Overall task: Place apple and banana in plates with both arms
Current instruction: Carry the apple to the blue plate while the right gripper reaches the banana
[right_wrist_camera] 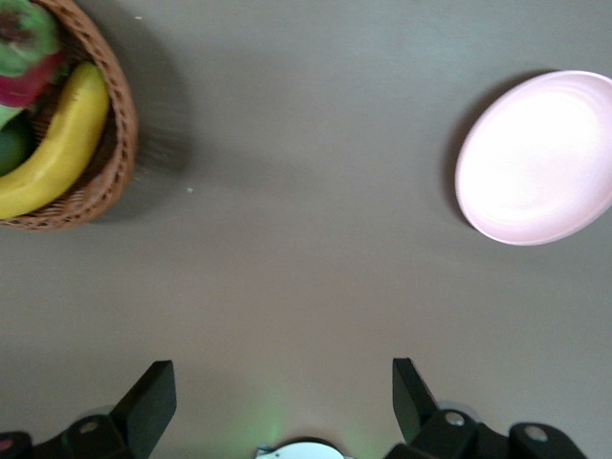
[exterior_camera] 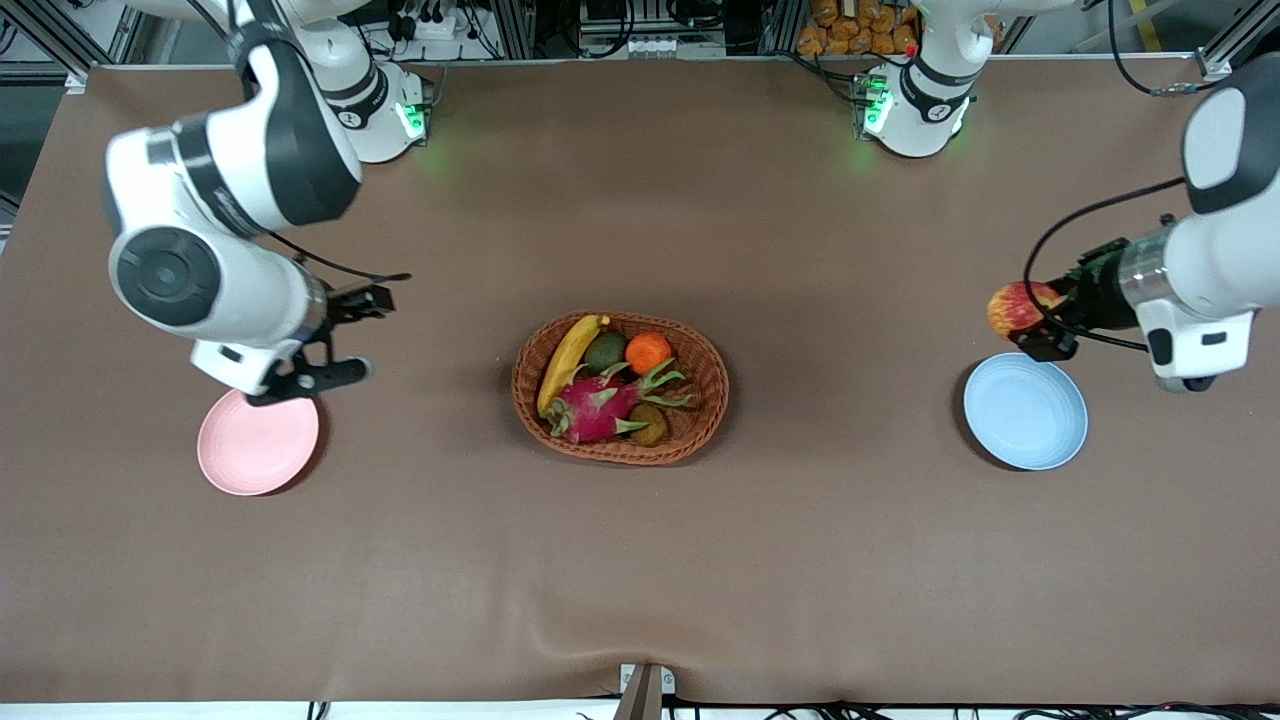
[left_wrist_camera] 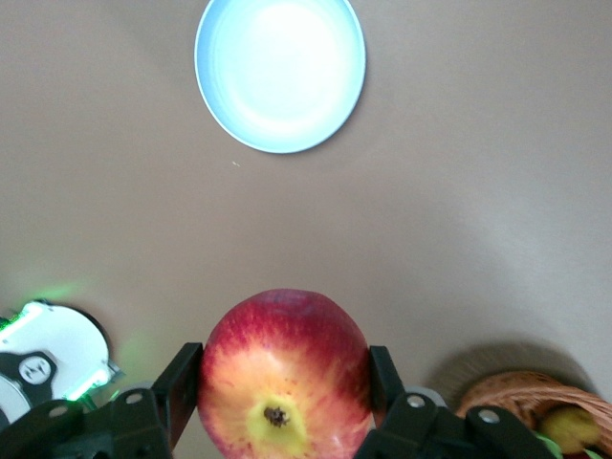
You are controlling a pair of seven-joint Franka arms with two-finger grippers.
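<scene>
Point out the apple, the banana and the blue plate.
apple (left_wrist_camera: 283,378), left wrist view, its red and yellow skin.
banana (exterior_camera: 566,358), front view, mid-length, in the basket.
blue plate (exterior_camera: 1025,412), front view, its bare centre.

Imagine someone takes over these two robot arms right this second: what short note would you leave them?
Left gripper: shut on the apple, in the air just by the blue plate, not yet over its middle.
Right gripper: open, holding nothing, above the table by the pink plate.
Banana: lying in the wicker basket at mid-table, among other fruit.
Done: apple picked up.
Left: set the apple on the blue plate; fetch the banana and lay it on the pink plate.
</scene>
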